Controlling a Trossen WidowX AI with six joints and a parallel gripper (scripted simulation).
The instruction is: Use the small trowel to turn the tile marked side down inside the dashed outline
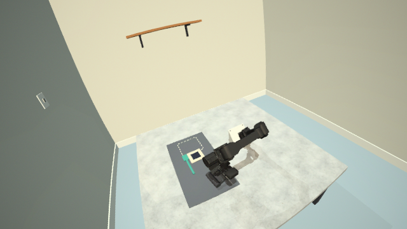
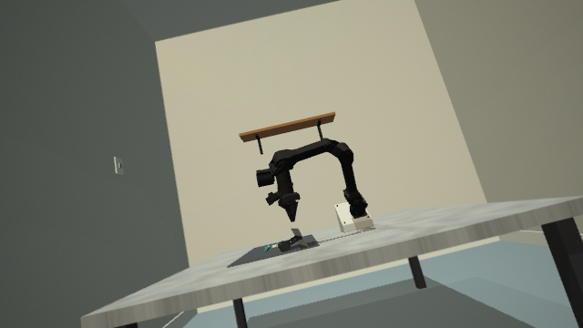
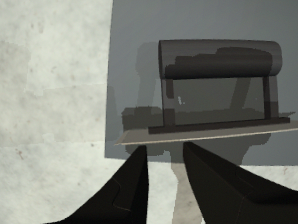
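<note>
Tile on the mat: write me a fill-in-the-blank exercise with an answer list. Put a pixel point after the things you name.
The marked side of the tile (image 1: 196, 155) (image 2: 274, 247) faces ____.
The tile lies on the ____-coloured mat (image 1: 197, 191) (image 2: 246, 260) (image 3: 135, 25).
The outline (image 1: 187, 140) is drawn in ____ lines.
Between its fingers, the gripper (image 1: 223, 172) (image 2: 292, 221) (image 3: 164, 151) holds ____.

Missing words: up; gray; dashed; nothing

Top-view layout: tile (image 1: 191, 158) on mat (image 1: 191, 192) (image 2: 248, 258) (image 3: 132, 20), at near edge of dashed outline (image 1: 180, 142).
Spatula (image 1: 190, 166) (image 2: 267, 249) just left of tile, on mat; trowel (image 1: 212, 180) (image 2: 284, 246) (image 3: 220, 59) toward mat's near end, right of spatula; mat on tabletop (image 1: 286, 175) (image 2: 319, 269) (image 3: 50, 105).
</note>
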